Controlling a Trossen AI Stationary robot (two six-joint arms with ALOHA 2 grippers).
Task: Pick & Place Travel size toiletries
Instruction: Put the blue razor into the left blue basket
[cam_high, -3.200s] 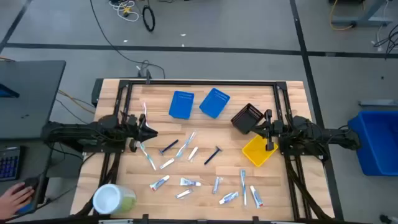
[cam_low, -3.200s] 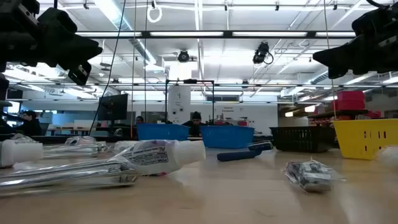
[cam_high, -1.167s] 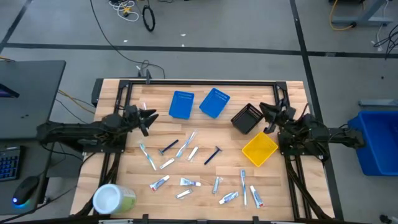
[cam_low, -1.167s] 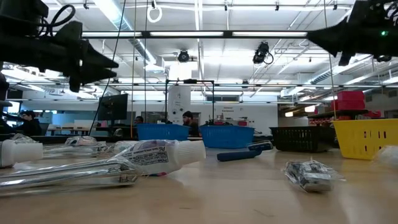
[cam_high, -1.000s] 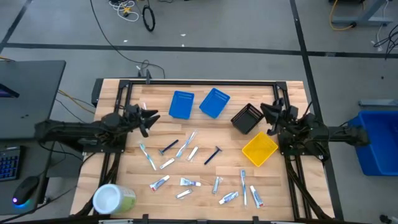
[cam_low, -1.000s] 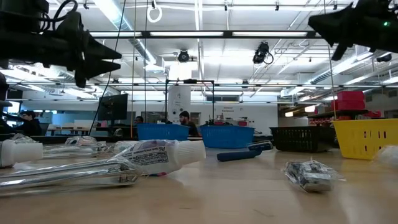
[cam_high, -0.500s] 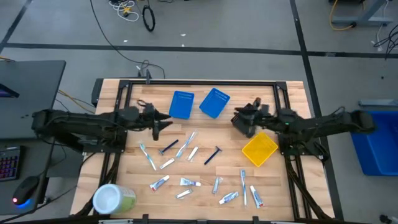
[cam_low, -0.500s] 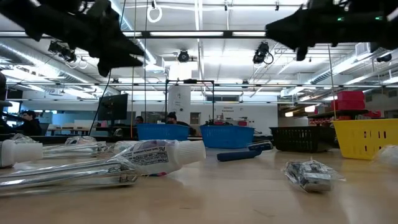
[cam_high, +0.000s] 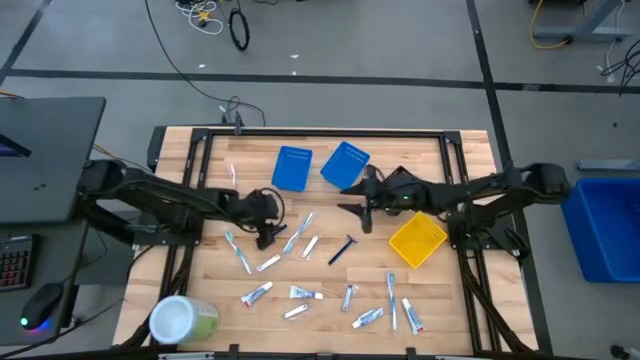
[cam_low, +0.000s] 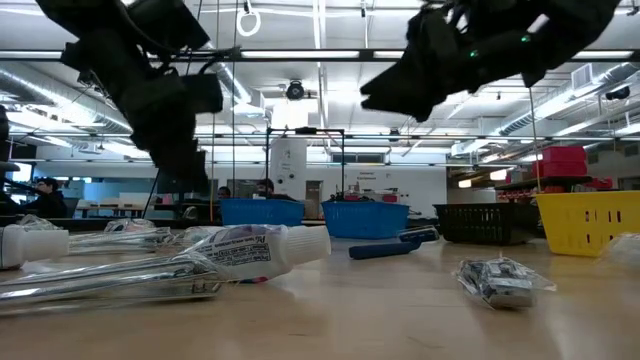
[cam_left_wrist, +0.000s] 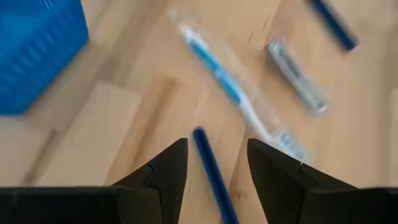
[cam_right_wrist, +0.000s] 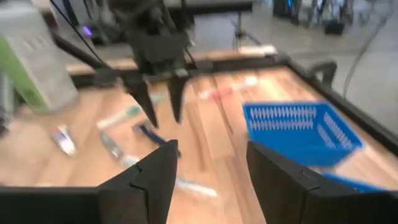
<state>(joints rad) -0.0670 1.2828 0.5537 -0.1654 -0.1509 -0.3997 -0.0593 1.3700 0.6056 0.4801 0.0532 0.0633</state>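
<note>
The toiletries lie scattered on the wooden table (cam_high: 470, 300): tubes such as one (cam_high: 305, 293) near the front, toothbrushes (cam_high: 300, 228) and two dark blue razors. My left gripper (cam_high: 266, 232) points down, open, just over the left razor (cam_high: 280, 232). In the left wrist view that razor's handle (cam_left_wrist: 208, 168) shows between the two fingers, and a toothbrush (cam_left_wrist: 236, 99) lies beyond. My right gripper (cam_high: 347, 200) hangs open above the table, between the right blue bin (cam_high: 346, 164) and the second razor (cam_high: 343, 248), holding nothing.
Two blue bins (cam_high: 292, 168) stand at the back. A black bin (cam_high: 395, 190) sits partly under my right arm, and a yellow bin (cam_high: 417, 240) lies at the right. A big white-and-green container (cam_high: 180, 320) lies at the front left corner.
My left gripper has swung from the table's left side toward its middle and tipped down over the left razor, its fingers opening. My right gripper has travelled toward the table's left, past the black bin, and its fingers have opened. The toiletries have not moved.
</note>
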